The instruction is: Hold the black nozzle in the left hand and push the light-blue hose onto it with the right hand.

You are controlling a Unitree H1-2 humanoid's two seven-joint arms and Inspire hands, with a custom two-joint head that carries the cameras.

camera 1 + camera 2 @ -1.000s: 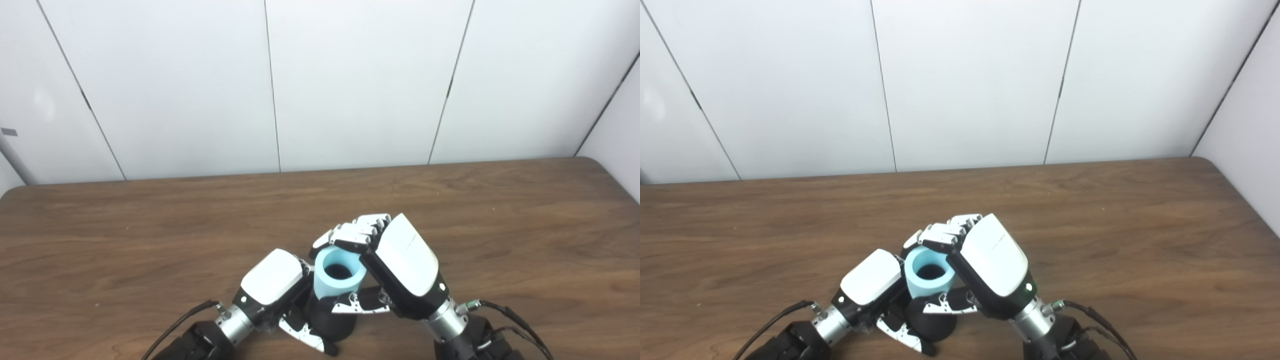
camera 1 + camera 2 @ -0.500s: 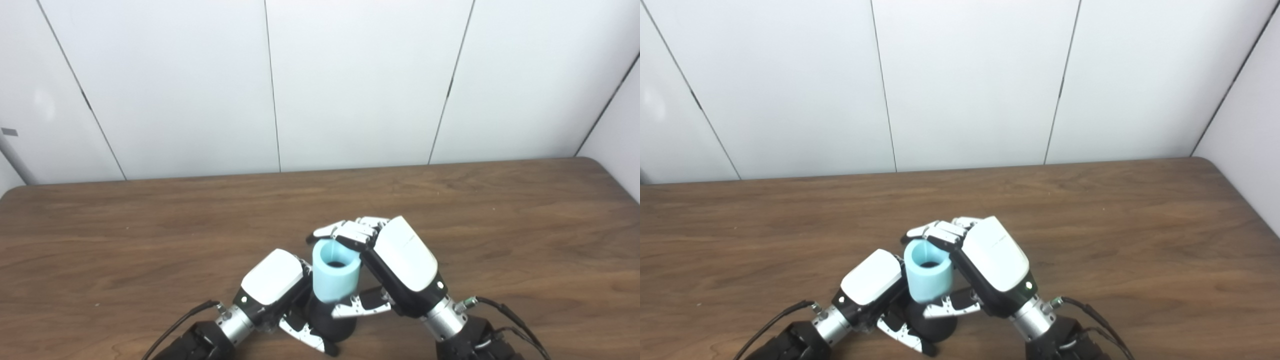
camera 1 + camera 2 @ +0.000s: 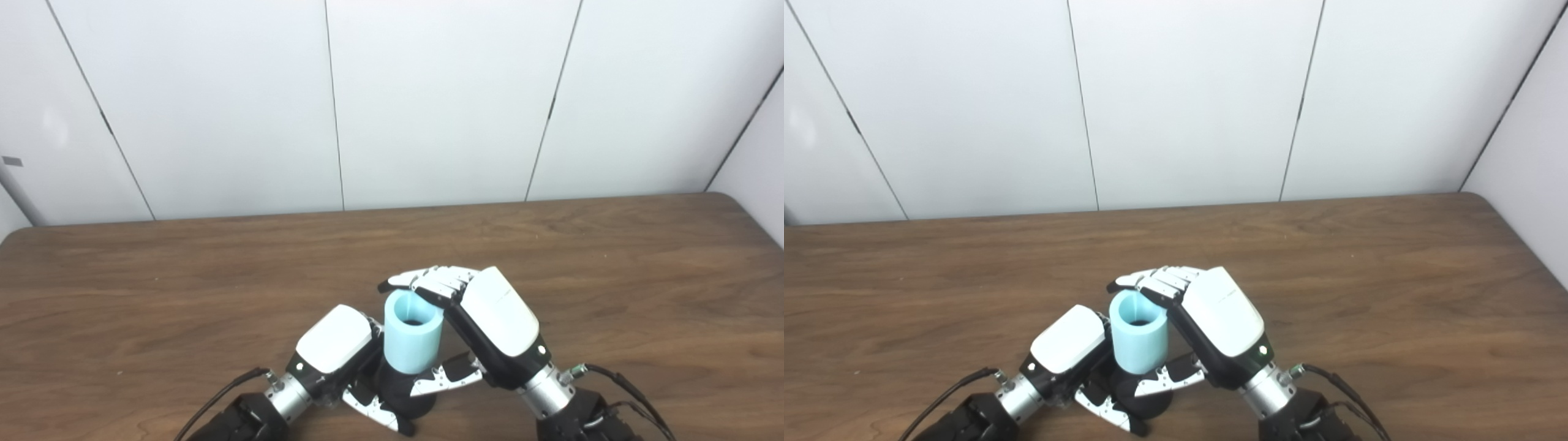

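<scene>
While black nozzle [image 3: 401, 392] is gripped low by left hand [image 3: 343, 352], light-blue hose [image 3: 413, 334] is set upright on it, held loosely by right hand [image 3: 484, 331]. Push judged nearly done; letting go left.

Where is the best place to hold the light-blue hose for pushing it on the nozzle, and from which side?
Grip the light-blue hose around its upper wall from the right, as the right hand does; it stands upright on the black nozzle, whose left side the left hand occupies.
</scene>
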